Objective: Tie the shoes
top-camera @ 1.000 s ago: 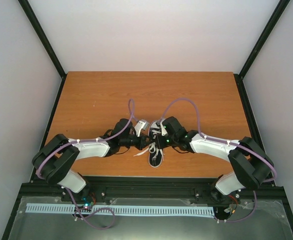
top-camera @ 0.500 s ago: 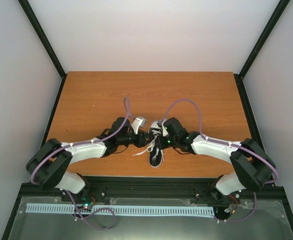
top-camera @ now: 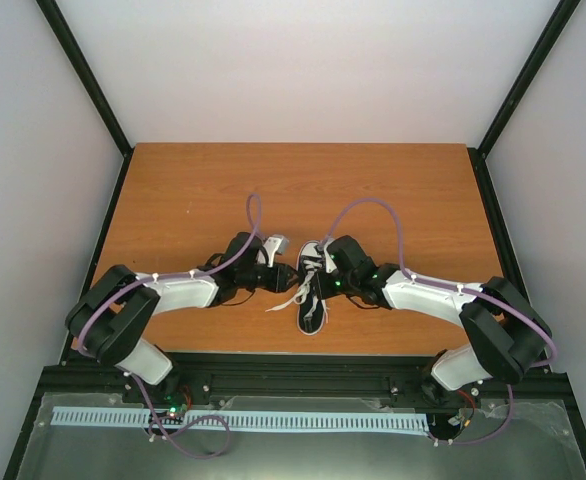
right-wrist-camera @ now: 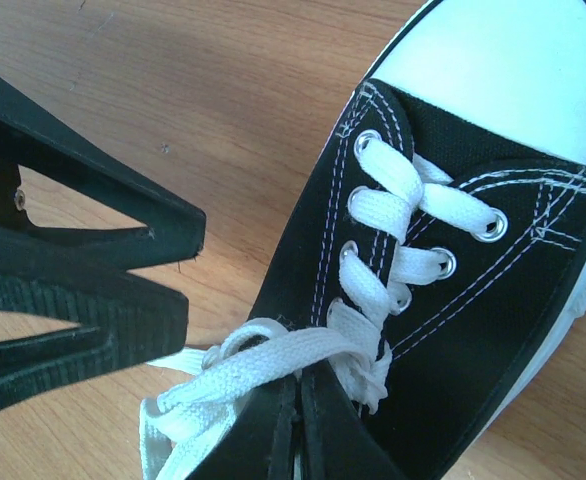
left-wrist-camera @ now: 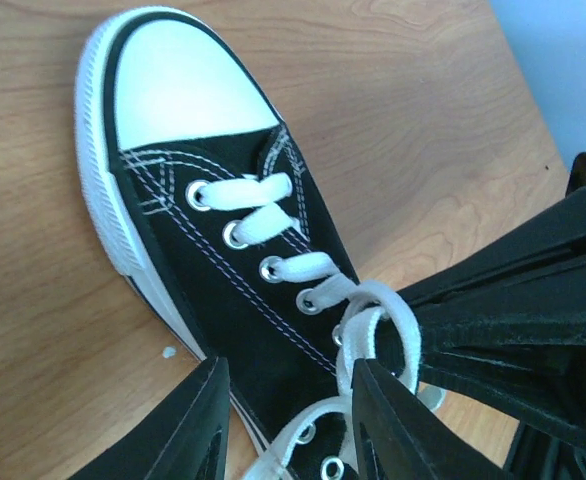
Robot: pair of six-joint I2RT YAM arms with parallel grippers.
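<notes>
Black-fingered, the right gripper [right-wrist-camera: 298, 400] is closed on a loop of the white laces [right-wrist-camera: 263, 360] over the eyelets of the sneaker [right-wrist-camera: 473, 300]. The left gripper [left-wrist-camera: 291, 400] stands open astride another lace strand, gripping nothing. The sneaker lies on the wooden table [top-camera: 193, 190] between both arms.

The left pincer [left-wrist-camera: 291, 395] and right pincer [right-wrist-camera: 299, 425] crowd the laces [right-wrist-camera: 263, 356], seemingly touching; far table [top-camera: 293, 185] lies open.

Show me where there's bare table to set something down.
Bare: the far half of the table, beyond the sneaker, edge to edge. Crowded: the near half, where the left gripper, right gripper and laces meet at the sneaker.
</notes>
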